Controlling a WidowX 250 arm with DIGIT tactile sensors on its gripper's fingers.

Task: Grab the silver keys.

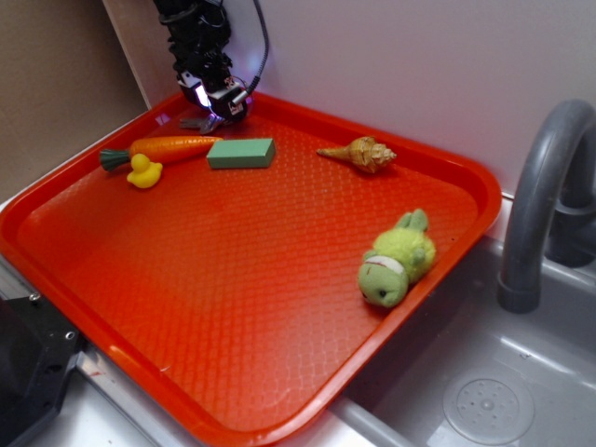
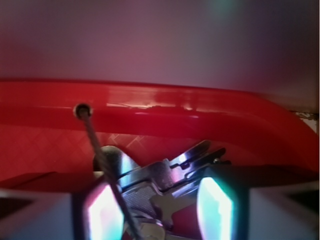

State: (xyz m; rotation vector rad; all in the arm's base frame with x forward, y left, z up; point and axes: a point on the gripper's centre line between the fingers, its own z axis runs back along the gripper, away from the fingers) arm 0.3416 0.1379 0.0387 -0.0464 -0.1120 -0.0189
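- The silver keys [image 2: 160, 185] lay at the red tray's [image 1: 279, 279] 11 o'clock corner, directly beneath the gripper [image 2: 160, 205].
- Jaws stood open, straddling the bunch, gripping nothing.
- The bunch's long axis ran toward 2 o'clock in the wrist view.

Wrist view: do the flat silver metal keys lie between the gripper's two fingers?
Yes, the flat silver metal keys sit between the gripper fingers, on the red plastic tray.

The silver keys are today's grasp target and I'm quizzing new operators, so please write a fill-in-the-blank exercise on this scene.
1. The silver keys lie between the two fingers of the ____.
2. The tray is coloured ____.
3. The yellow duck sits beside the ____.
4. The green block lies between the carrot and the ____.

Missing words: tool; red; carrot; seashell
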